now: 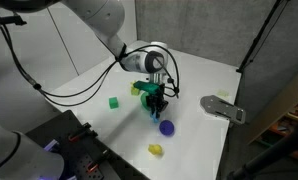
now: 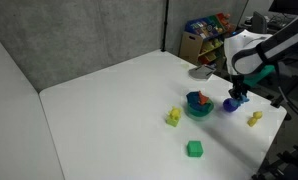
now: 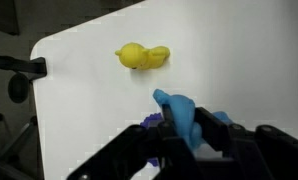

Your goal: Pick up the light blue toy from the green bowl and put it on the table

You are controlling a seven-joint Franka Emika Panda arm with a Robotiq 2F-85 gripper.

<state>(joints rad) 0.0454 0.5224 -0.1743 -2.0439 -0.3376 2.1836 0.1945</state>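
We find the light blue toy (image 3: 177,108) outside the green bowl (image 2: 199,109), held well above the table (image 2: 109,100) near the blue-purple ball (image 2: 230,104), clear of the surface. The bowl holds an orange-red toy (image 2: 194,97). The arm reaches in over the table with its wrist turned down beside the bowl, and the gripper (image 1: 156,103) is closed narrowly on the light blue toy, with a yellow toy (image 3: 142,56) lying well apart ahead of it in the wrist view.
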